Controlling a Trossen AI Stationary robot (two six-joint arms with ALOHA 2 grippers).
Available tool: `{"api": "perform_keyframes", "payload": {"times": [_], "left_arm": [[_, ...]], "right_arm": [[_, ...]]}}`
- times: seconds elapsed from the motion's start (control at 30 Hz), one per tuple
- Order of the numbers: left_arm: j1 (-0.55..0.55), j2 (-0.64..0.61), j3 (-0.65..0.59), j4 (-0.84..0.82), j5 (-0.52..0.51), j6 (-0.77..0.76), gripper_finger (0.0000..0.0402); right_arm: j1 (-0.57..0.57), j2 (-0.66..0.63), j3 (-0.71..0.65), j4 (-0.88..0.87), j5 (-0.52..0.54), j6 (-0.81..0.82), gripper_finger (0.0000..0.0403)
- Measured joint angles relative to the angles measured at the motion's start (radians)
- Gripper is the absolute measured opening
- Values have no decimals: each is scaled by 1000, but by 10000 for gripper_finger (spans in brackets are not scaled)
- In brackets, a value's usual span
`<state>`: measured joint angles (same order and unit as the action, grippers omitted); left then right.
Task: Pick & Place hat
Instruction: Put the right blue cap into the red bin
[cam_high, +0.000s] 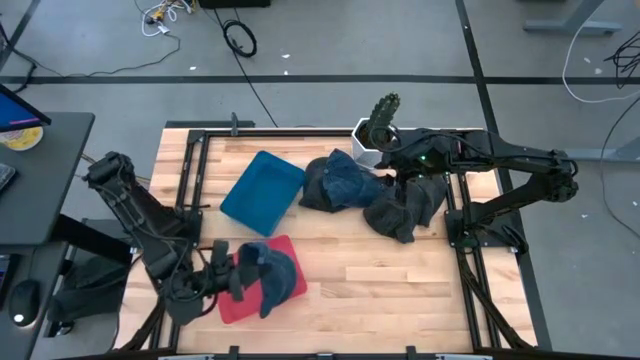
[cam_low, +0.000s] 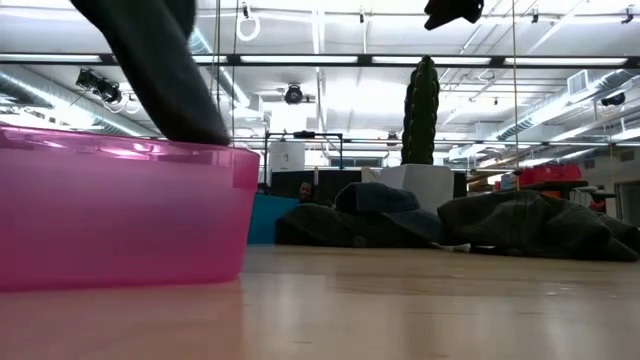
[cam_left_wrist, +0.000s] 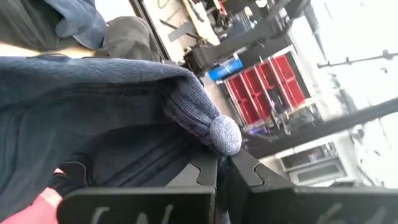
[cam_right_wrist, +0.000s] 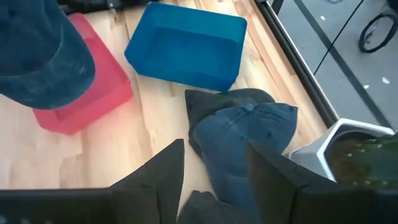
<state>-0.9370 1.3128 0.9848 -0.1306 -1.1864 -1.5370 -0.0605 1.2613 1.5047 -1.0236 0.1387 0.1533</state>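
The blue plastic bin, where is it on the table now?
In the high view, the blue plastic bin sits left of centre on the wooden table, beside the pile of dark blue caps and behind the pink plastic bin.

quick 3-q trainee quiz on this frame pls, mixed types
1. True or false: the left hand is shut on a blue hat over the red bin.
2. Which thing stands at the table's far edge, behind the hats? A) cactus pot B) kettle C) lamp
3. Fill in: the right hand hangs open above a denim ____ beside the blue bin.

Key: 1 true; 2 A; 3 cap.
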Motion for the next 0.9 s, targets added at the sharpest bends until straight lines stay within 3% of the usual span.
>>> {"api": "perform_keyframes", "payload": {"times": [0.17, 0.53, 0.9], "left_arm": [[-32, 0, 0, -95, -3, 25, 7], [-55, 11, -1, -375, 5, -104, 7], [-80, 69, -1, -380, 42, -199, 7]], "right_arm": [[0, 0, 0, 33, 0, 79, 170], [0, 0, 0, 73, 0, 233, 170], [0, 0, 0, 105, 3, 313, 170]]}}
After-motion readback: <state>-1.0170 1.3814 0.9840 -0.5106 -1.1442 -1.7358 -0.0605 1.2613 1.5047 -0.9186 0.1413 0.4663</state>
